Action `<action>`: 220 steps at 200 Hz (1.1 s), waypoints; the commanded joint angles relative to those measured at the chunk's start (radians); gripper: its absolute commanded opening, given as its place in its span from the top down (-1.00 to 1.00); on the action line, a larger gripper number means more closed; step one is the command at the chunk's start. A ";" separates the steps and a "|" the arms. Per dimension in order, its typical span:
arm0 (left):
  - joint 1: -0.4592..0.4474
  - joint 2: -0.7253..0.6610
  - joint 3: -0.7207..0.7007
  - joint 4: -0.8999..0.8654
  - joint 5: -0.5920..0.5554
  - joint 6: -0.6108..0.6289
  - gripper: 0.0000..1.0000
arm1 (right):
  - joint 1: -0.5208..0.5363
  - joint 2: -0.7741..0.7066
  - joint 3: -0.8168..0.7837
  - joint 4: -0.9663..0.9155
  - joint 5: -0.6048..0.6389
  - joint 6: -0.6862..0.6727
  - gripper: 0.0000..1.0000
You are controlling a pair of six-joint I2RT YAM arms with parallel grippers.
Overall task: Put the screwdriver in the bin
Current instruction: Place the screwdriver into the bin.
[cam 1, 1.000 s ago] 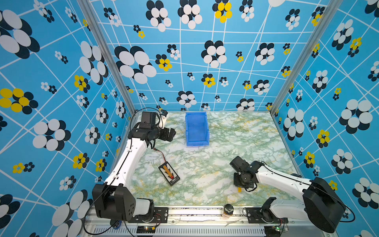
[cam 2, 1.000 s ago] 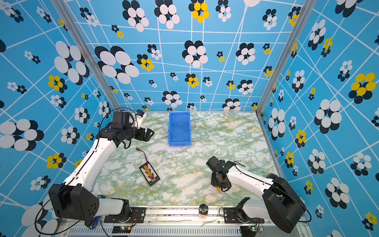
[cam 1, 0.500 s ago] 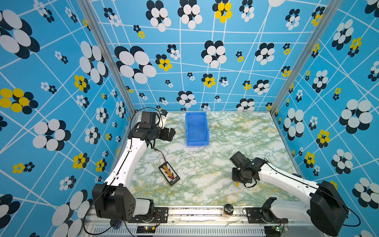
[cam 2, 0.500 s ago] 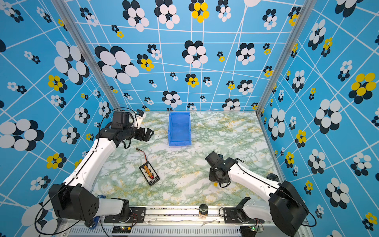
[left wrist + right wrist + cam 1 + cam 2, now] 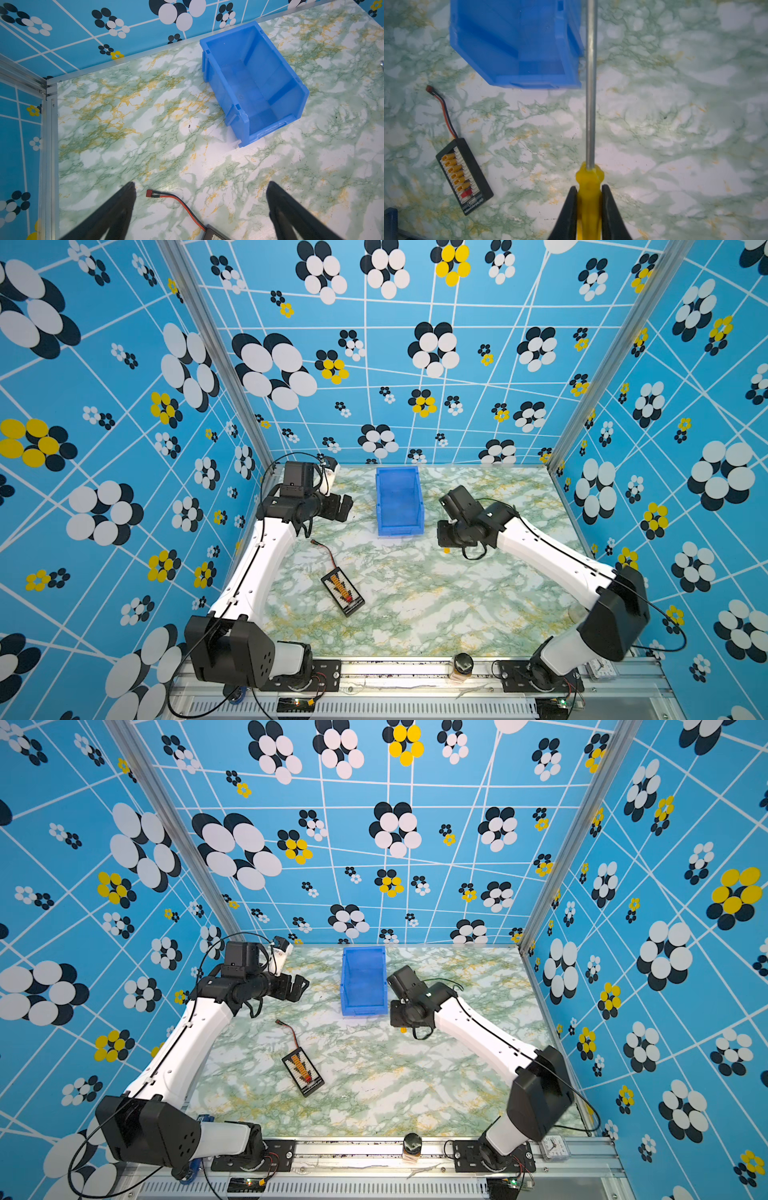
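Observation:
My right gripper [image 5: 589,187] is shut on the yellow handle of the screwdriver [image 5: 589,172] and holds it above the table. Its thin grey shaft [image 5: 591,83] runs forward alongside the outside of the blue bin's [image 5: 517,41] side wall. In both top views this gripper [image 5: 445,540] hangs just right of the bin's [image 5: 398,506] low front corner, with only a speck of yellow handle [image 5: 402,1029] showing beneath it. The bin [image 5: 363,979] is empty. My left gripper [image 5: 200,187] stands open with nothing between its fingers, hovering left of the bin [image 5: 255,83].
A black board with yellow connectors and a red-black wire [image 5: 343,591] lies on the marble tabletop at front left, also in the right wrist view [image 5: 464,176]. A small jar [image 5: 462,666] stands on the front rail. Patterned walls enclose three sides.
My right arm has swung from the front right of the table back toward the bin, carrying the screwdriver. The left arm has not moved.

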 commanded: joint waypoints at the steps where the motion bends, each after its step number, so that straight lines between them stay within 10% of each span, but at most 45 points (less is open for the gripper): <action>1: -0.005 -0.043 0.014 -0.022 -0.040 0.013 -0.99 | -0.011 0.132 0.169 -0.013 -0.024 -0.109 0.68; 116: 0.000 -0.073 -0.019 -0.037 -0.032 -0.001 -0.98 | -0.039 0.833 1.066 -0.209 -0.107 -0.273 0.68; 220: -0.001 -0.076 -0.039 -0.025 -0.023 -0.007 -0.99 | -0.047 0.946 1.075 -0.186 -0.173 -0.273 0.65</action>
